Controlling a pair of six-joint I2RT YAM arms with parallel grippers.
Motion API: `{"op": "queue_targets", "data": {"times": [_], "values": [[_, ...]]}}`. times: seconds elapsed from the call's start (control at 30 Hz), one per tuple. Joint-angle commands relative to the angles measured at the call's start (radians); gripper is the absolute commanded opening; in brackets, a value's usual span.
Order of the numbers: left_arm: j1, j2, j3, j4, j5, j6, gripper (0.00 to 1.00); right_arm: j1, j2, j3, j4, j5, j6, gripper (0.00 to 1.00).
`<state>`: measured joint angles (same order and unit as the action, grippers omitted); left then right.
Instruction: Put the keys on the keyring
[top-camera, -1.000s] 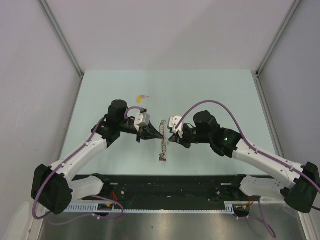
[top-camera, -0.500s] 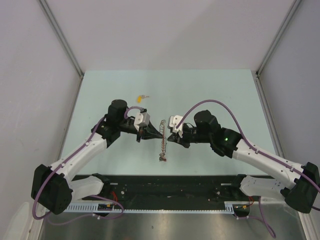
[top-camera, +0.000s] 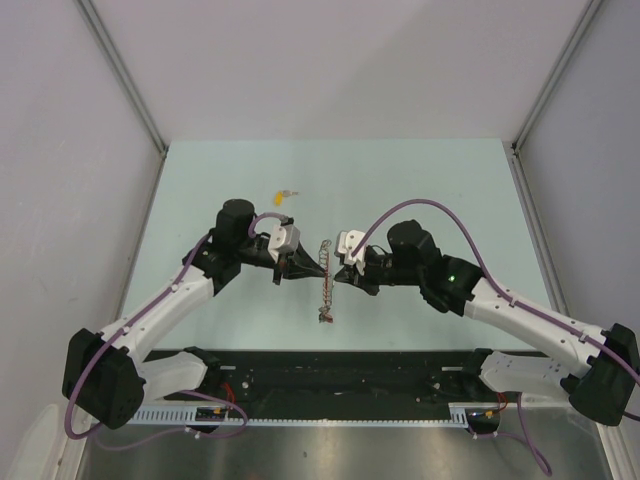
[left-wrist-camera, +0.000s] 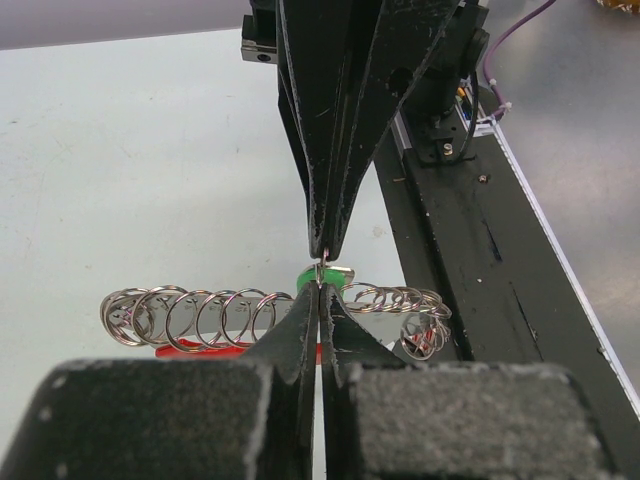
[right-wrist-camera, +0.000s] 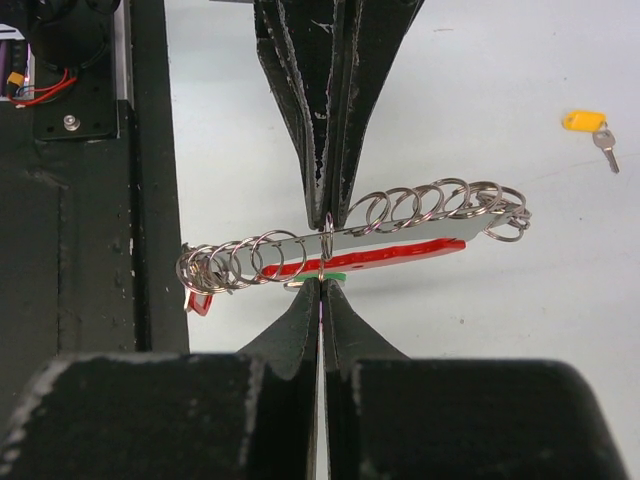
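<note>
Clenched tip to tip: left fingers (left-wrist-camera: 300, 330), right fingers (right-wrist-camera: 298, 325), perhaps nipping green key (left-wrist-camera: 325, 274) at keyring (right-wrist-camera: 400, 245). Light, floppy, slippery chain; best pinched by one ring.

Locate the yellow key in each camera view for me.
Top external: the yellow key lies left of centre, higher in the picture than the keyring.
Left wrist: not in view.
Right wrist: near the upper right edge.
Shared landmark: the keyring, pinched between the left gripper and the right gripper.
</note>
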<state>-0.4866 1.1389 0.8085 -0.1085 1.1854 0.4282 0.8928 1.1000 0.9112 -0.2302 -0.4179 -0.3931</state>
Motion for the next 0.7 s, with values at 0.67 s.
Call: {"op": "queue_targets", "data": {"times": [0.67], "values": [[-0.004, -0.01, 0.046, -0.053, 0.099, 0.035, 0.0, -0.008, -0.014, 0.043, 0.026, -0.032, 0.008, 0.0]]}}
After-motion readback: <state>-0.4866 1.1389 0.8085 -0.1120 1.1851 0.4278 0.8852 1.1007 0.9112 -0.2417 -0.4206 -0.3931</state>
